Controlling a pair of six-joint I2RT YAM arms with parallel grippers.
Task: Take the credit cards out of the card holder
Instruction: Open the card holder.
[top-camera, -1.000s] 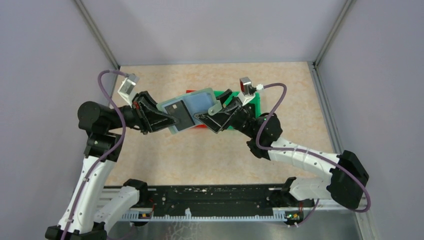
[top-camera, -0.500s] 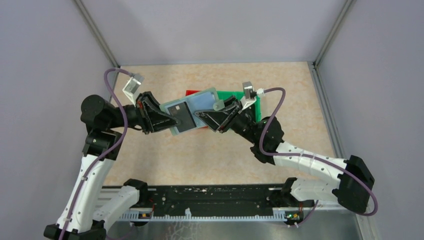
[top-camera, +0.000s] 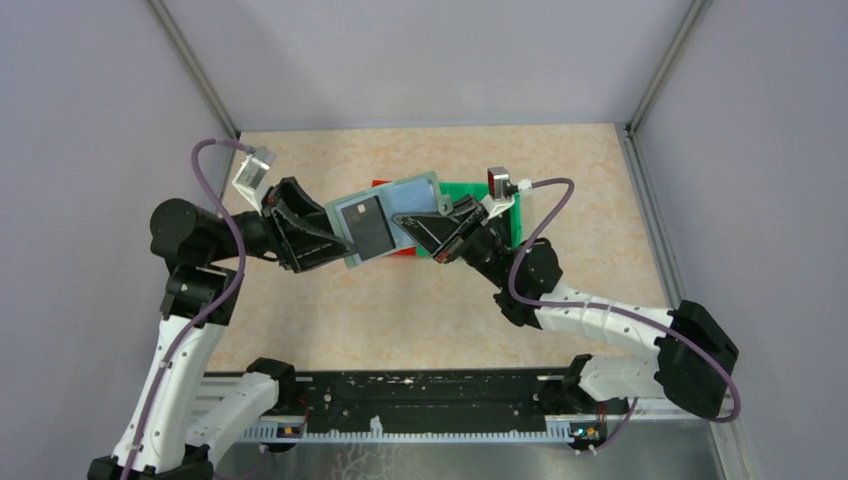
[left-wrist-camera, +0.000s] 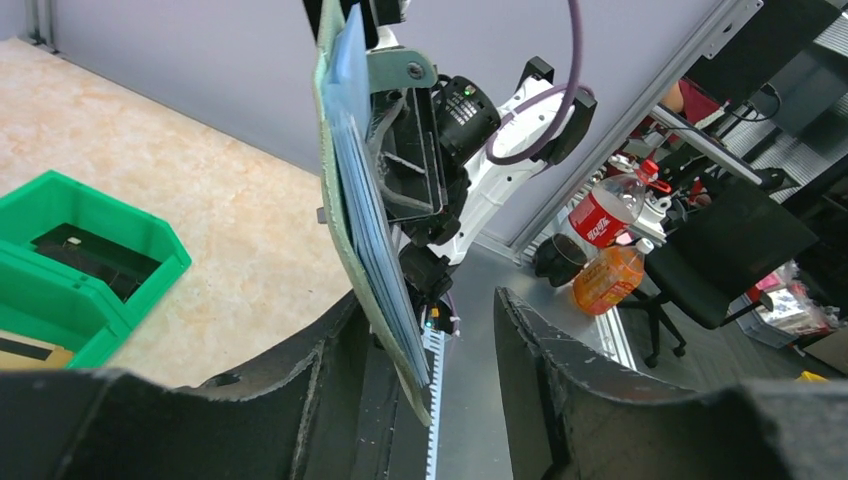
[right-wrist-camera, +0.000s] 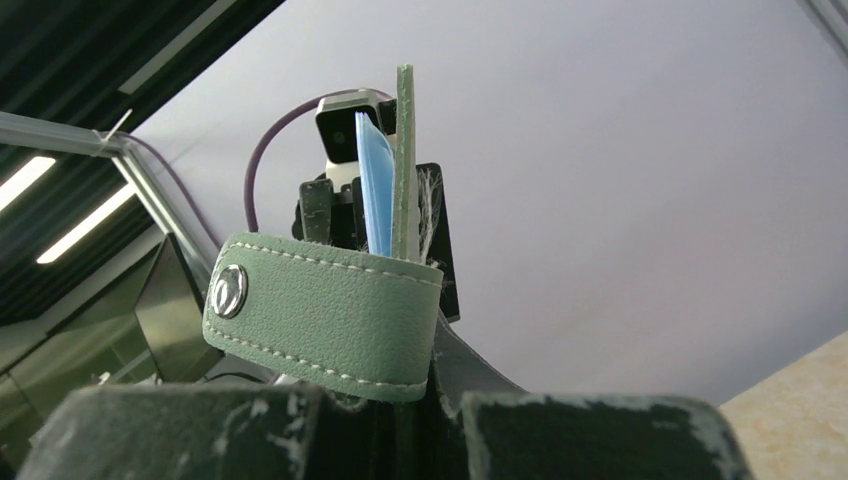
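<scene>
Top external view shows the card holder (top-camera: 395, 205) lifted off the table (top-camera: 300, 310), above the red bin (top-camera: 381, 184) and the green bin (top-camera: 505, 215), its open face up and a dark grey credit card (top-camera: 365, 226) in its pocket. The right gripper (top-camera: 412, 226) is clamped tight on the holder's right edge by the closing tab (right-wrist-camera: 320, 315) — the left gripper (top-camera: 338, 238) has its jaws parted, the holder's left edge standing loose between them
</scene>
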